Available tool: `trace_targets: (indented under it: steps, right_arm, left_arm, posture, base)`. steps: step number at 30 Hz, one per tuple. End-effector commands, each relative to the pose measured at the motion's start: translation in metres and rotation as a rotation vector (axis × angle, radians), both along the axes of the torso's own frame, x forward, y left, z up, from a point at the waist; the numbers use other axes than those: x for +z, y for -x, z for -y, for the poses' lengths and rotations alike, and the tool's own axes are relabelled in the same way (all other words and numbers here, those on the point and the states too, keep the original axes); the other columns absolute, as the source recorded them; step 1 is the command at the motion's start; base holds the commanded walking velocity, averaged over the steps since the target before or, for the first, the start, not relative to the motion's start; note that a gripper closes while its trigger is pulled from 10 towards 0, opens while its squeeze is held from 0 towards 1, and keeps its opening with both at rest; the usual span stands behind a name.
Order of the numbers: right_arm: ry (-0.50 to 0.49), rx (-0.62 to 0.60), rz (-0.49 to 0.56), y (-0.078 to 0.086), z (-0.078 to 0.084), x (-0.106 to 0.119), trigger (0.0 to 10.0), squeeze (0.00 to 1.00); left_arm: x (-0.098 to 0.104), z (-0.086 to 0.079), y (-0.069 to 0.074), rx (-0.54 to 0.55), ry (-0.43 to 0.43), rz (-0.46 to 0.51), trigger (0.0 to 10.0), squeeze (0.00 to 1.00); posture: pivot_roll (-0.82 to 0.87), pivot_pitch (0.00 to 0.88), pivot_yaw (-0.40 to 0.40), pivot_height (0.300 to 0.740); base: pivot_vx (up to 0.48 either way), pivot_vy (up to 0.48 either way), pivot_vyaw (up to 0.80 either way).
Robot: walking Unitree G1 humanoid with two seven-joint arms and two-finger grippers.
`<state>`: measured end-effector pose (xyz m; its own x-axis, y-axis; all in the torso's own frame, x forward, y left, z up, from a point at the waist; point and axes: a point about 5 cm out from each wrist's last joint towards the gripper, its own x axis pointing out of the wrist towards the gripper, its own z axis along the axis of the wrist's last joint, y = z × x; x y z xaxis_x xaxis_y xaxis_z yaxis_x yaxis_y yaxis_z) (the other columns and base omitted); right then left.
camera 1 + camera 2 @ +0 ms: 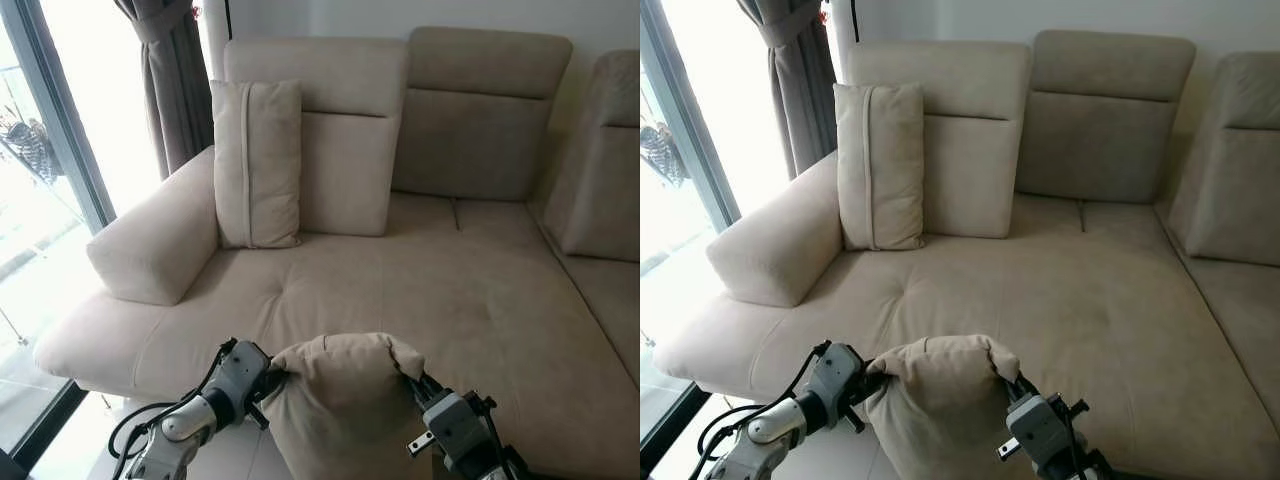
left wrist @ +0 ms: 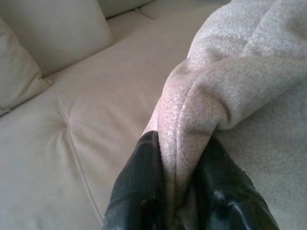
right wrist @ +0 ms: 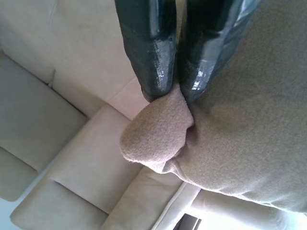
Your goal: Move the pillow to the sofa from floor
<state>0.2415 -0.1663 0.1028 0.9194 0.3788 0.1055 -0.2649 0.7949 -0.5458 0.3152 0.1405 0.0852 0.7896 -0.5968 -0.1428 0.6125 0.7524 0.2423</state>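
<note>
A beige pillow [image 1: 340, 400] hangs between my two arms, just in front of the beige sofa [image 1: 400, 290] seat's front edge. My left gripper [image 1: 276, 378] is shut on the pillow's upper left corner; in the left wrist view its fingers [image 2: 139, 187] pinch a fold of the fabric [image 2: 225, 91]. My right gripper [image 1: 415, 381] is shut on the upper right corner, and in the right wrist view a bunched corner of the pillow [image 3: 158, 134] sticks out past the fingertips [image 3: 153, 62].
A second beige pillow [image 1: 256, 165] stands upright against the sofa back near the left armrest [image 1: 160, 245]. A glass door [image 1: 45, 150] and a dark curtain [image 1: 170, 80] are on the left. The sofa seat stretches wide ahead and to the right.
</note>
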Motion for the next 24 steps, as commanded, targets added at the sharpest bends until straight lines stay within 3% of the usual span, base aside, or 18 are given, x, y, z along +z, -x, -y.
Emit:
trace_targets:
  steps: [1, 5, 13, 24]
  right_arm:
    - [-0.007, 0.026, 0.071, -0.003, -0.005, 0.012, 10.0, 0.00]
    - [-0.008, 0.031, 0.078, -0.004, -0.006, 0.013, 10.0, 0.00]
    - [-0.012, 0.044, 0.092, -0.007, -0.010, 0.018, 10.0, 0.00]
    - [-0.010, 0.040, 0.115, -0.010, -0.008, 0.023, 10.0, 0.00]
  left_arm:
    - [0.014, -0.003, -0.002, 0.008, 0.020, 0.085, 10.0, 0.00]
    - [0.023, -0.006, -0.002, -0.010, -0.015, 0.144, 10.0, 0.00]
    - [0.042, -0.019, -0.013, 0.057, 0.014, 0.192, 10.0, 0.00]
    - [0.048, -0.008, -0.014, 0.039, 0.079, 0.217, 10.0, 0.00]
  posture:
    - [0.10, 0.008, 0.006, 0.656]
    - [0.10, 0.006, 0.005, 0.671]
    - [0.10, 0.000, 0.002, 0.701]
    - [0.09, 0.000, 0.000, 0.740]
  base:
    - [0.000, 0.000, 0.00]
    - [0.000, 0.000, 0.00]
    - [0.000, 0.000, 0.00]
    - [0.000, 0.000, 0.00]
